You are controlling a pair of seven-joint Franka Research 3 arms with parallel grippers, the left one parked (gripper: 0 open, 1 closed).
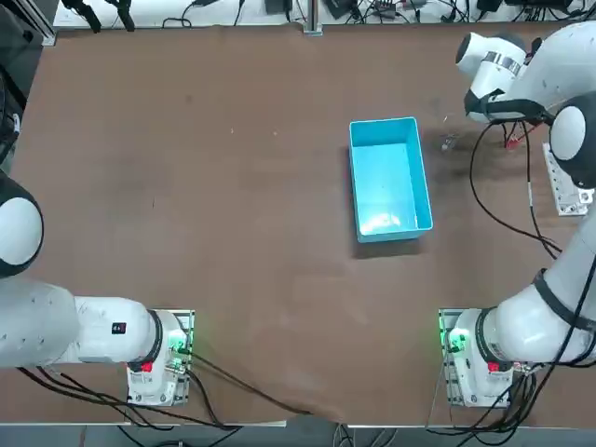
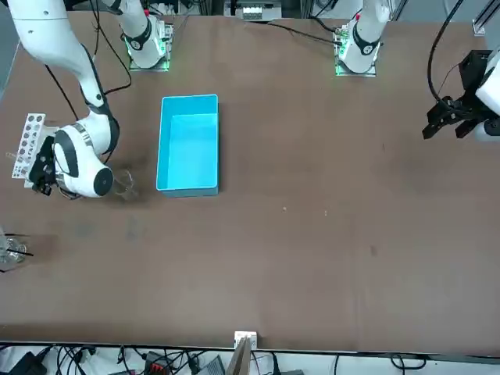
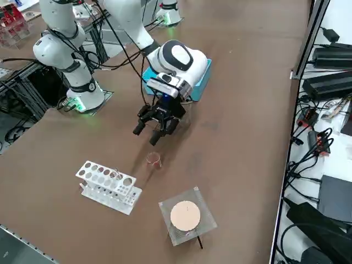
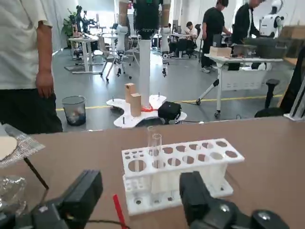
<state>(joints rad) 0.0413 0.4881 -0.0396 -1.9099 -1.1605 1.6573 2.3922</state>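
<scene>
While right gripper [image 3: 157, 127] hangs spread, empty, side-view centre, near small beaker [image 3: 153, 160], low sweep risks toppling it or tube rack [image 3: 107, 186].

Small clear glass beaker [image 3: 153, 160], standing upright on the brown table, far right side. It sits just beside the right gripper [image 3: 147, 133], whose fingers are spread, with the white tube rack [image 3: 107, 186] nearby.
</scene>
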